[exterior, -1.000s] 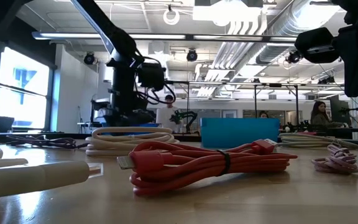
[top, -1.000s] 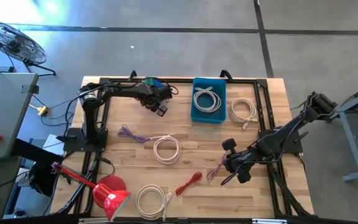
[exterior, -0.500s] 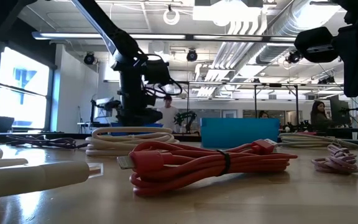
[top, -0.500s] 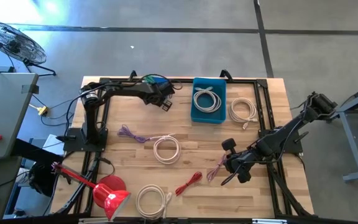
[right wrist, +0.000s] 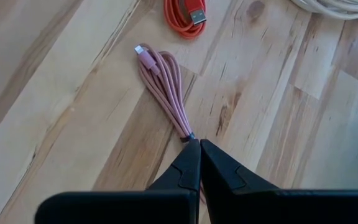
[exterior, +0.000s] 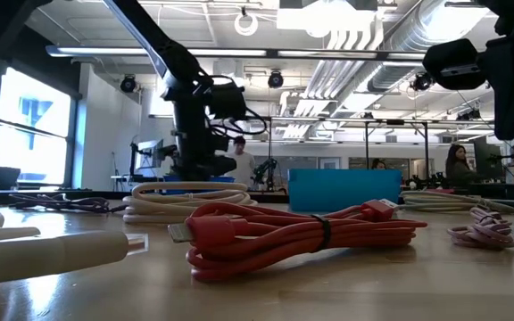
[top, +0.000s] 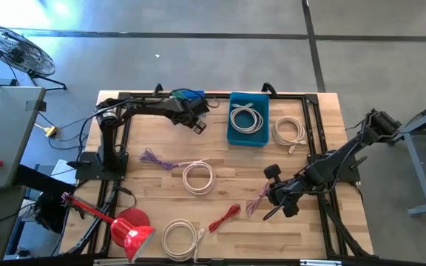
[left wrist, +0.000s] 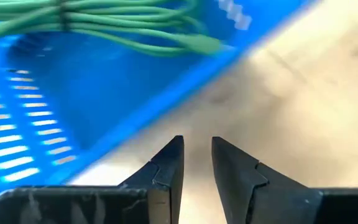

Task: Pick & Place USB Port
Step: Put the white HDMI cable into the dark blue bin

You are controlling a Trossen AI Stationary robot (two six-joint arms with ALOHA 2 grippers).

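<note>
The left end effector (top: 198, 124) is seen released, fingers slightly parted and empty, at the desk's (top: 154, 210) 11 o'clock edge, just beside a small blue basket (left wrist: 55, 118) holding a green cable (left wrist: 123, 28). The right end effector (right wrist: 199, 163) is clenched at 4 o'clock, its tips well above the pink USB cable (right wrist: 166, 87); the cable is not gripped. A red cable (top: 225, 216) lies nearby at 6 o'clock. A white coil rests in the blue bin (top: 235, 134) at 12 o'clock.

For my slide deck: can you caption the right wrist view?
Right gripper closed above a pink cable bundle on the wooden table, beside a red cable.
</note>
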